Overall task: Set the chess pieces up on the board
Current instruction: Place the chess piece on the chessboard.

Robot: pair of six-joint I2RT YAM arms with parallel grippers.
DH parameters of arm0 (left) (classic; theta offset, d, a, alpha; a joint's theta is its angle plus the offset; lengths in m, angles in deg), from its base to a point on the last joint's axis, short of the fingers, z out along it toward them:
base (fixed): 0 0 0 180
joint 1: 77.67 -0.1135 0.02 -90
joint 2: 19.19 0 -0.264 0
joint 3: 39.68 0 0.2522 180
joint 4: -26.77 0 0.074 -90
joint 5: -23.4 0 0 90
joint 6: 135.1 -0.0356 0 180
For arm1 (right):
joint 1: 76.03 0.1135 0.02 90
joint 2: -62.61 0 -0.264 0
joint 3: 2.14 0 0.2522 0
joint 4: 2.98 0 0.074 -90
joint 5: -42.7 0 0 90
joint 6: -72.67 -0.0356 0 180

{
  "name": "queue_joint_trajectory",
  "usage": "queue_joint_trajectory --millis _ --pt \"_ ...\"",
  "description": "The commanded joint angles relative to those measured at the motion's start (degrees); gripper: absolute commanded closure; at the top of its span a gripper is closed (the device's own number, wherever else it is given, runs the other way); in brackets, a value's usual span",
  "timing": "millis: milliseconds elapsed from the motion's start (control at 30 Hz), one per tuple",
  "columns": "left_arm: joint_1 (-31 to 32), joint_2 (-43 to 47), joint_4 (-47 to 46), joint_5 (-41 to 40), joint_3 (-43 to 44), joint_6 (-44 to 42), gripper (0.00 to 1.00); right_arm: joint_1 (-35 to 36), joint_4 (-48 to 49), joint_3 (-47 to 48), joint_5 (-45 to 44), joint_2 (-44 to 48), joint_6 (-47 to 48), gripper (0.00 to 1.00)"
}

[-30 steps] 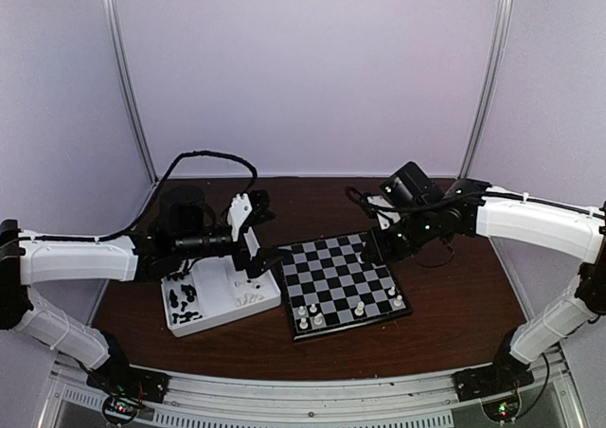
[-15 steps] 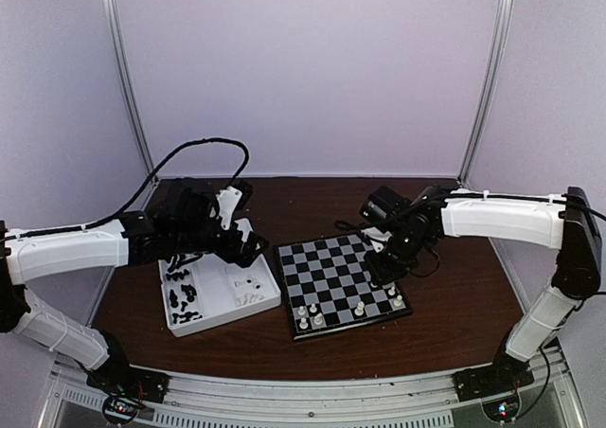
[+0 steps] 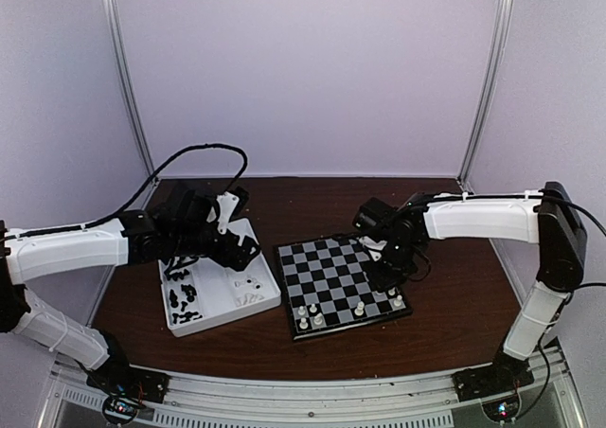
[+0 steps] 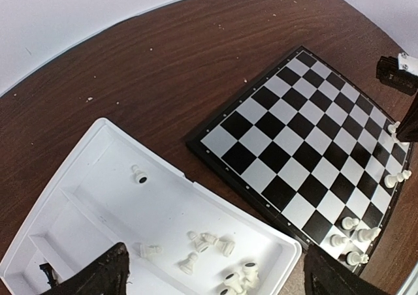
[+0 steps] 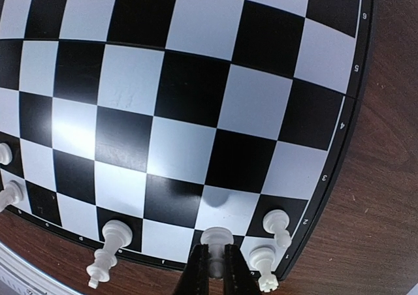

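Over the near right corner of the board (image 5: 189, 86), your right gripper (image 5: 213, 252) has its two dark fingers clenched on a white pawn (image 5: 215, 235), whose round base shows just past the fingertips. The pawn sits above a square in the edge rows, and you cannot tell from these views whether its base touches the board. Just to its right stand another pawn on a black square and a rook nearer the rim. Further left along that same edge you see a taller white piece (image 5: 108, 246), and more white figures at the frame's left border. In the top view these placed pieces line only the near side of the board, while the rest of the checks are bare. Your left gripper (image 4: 214, 252) hangs above the white tray (image 4: 117, 197), which lies on the brown table (image 4: 163, 66) just beside the board's left edge. Its jaws are released and spread wide, one dark finger at each lower corner of the wrist view. Below them, loose white pieces (image 4: 208, 244) lie scattered and mostly tipped over in the tray's large compartment, with one more apart toward its far wall. The black pieces (image 3: 185, 297) sit bunched in the tray's left compartment.
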Motion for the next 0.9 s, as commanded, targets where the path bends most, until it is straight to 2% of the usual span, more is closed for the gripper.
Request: queue_joint_trajectory --millis 0,533,867 --pt "-0.3 -0.3 1.0 -2.0 2.2 0.7 0.07 -0.5 -0.2 1.5 -2.0 -1.6 0.7 0.93" --pt "-0.4 -2.8 3.9 -2.2 4.3 0.7 0.08 -0.5 0.9 1.2 -1.8 -4.1 1.1 0.91" --pt "-0.4 -3.7 5.0 -2.7 5.1 1.3 0.08 -0.6 1.0 1.5 -2.2 -4.3 1.5 0.84"
